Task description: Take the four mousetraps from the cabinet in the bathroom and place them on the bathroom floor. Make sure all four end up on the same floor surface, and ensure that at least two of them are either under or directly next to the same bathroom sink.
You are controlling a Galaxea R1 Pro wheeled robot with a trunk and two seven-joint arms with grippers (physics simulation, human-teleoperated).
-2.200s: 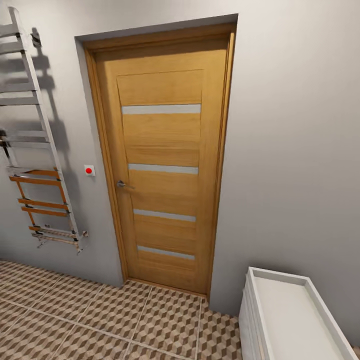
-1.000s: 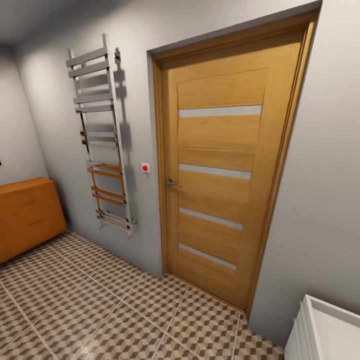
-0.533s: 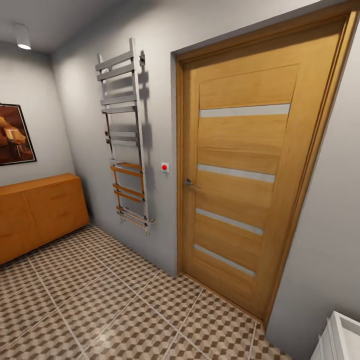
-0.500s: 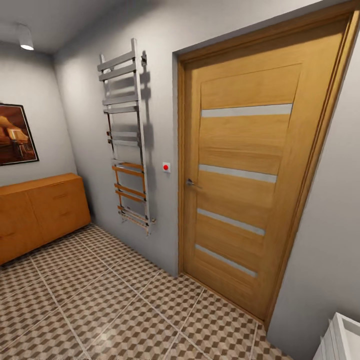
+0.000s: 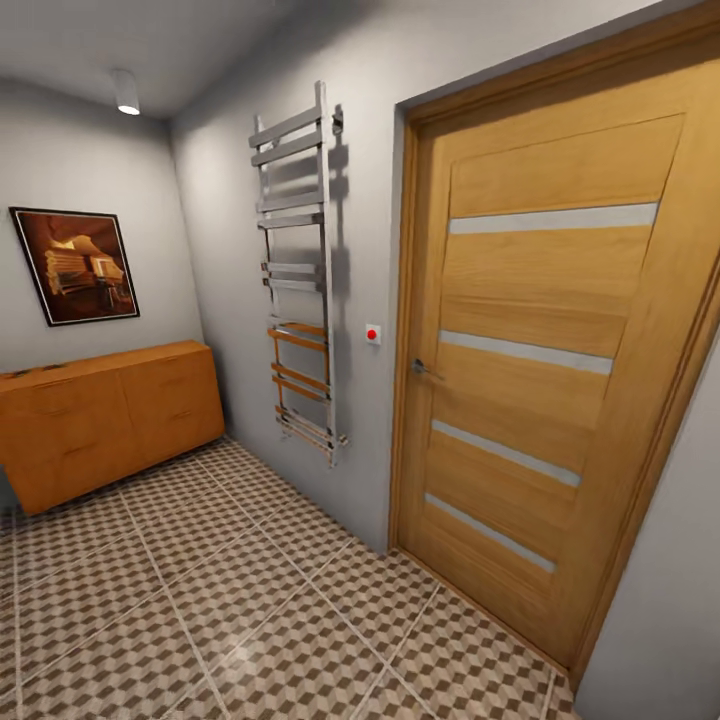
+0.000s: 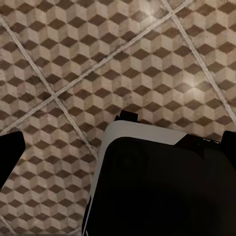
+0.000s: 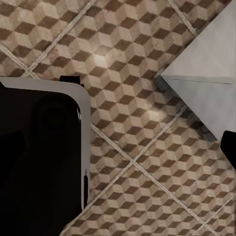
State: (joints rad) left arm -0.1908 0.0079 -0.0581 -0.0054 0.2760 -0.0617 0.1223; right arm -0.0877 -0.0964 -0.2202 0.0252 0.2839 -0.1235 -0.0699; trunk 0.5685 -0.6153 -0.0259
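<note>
At the far left, the cabinet [image 5: 110, 420] stands shut against the wall on the bathroom floor [image 5: 250, 620], a wooden door [image 5: 550, 380] at right. Both grippers are spread open.

Head view faces door [image 5: 540, 380] and cabinet [image 5: 100, 420]; both wrist views look down, sharing bathroom floor [image 6: 73, 54].

Grey walls [image 5: 150, 150], wood door [image 5: 545, 360]
</note>
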